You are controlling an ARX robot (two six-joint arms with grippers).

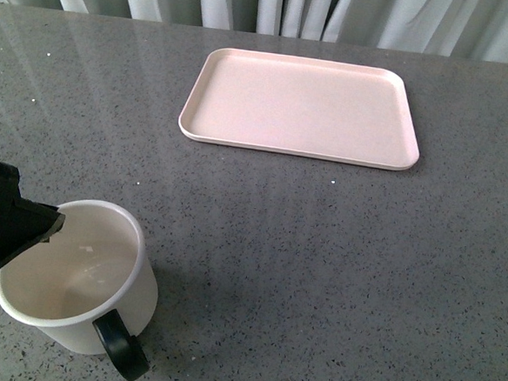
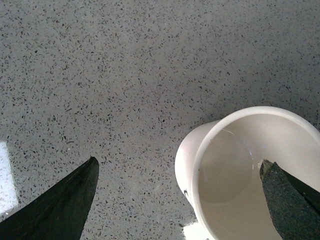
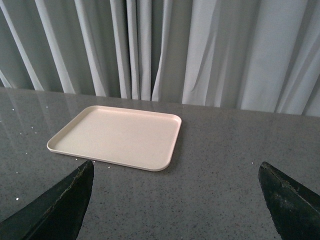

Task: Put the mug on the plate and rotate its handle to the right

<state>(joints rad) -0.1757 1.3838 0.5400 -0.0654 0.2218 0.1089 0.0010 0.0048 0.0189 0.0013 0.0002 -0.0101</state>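
- Grey speckled table [image 1: 320,247] fills your front view, with pale curtains [image 1: 276,5] hanging along its far edge.
- You'll find the plate [image 1: 303,107] at the far side, a little right of centre. It lies flat with its long side across the scene, and its whole surface is bare.
- Your mug [image 1: 78,274] stands upright at the near left, well apart from the plate and on the bare table. You can see straight down into its cream inside, where a few small pale specks lie on the bottom.
- Your left gripper [image 2: 178,164] is spread wide across the mug's left wall. One finger [image 2: 285,200] reaches over the rim into the cup, and the other finger [image 2: 60,205] hangs outside above the table. The wall stands between them with clear space on the outer side, so nothing is clamped. You cannot tell from these views whether the inner finger touches the rim.
- Your right gripper [image 3: 175,166] is also spread wide, with nothing between its fingers. It does not show in your front view. Its own camera looks across the table at the plate and the curtains.
- Your mug's handle [image 1: 121,343] sticks out on the near side, angled slightly right, toward you.
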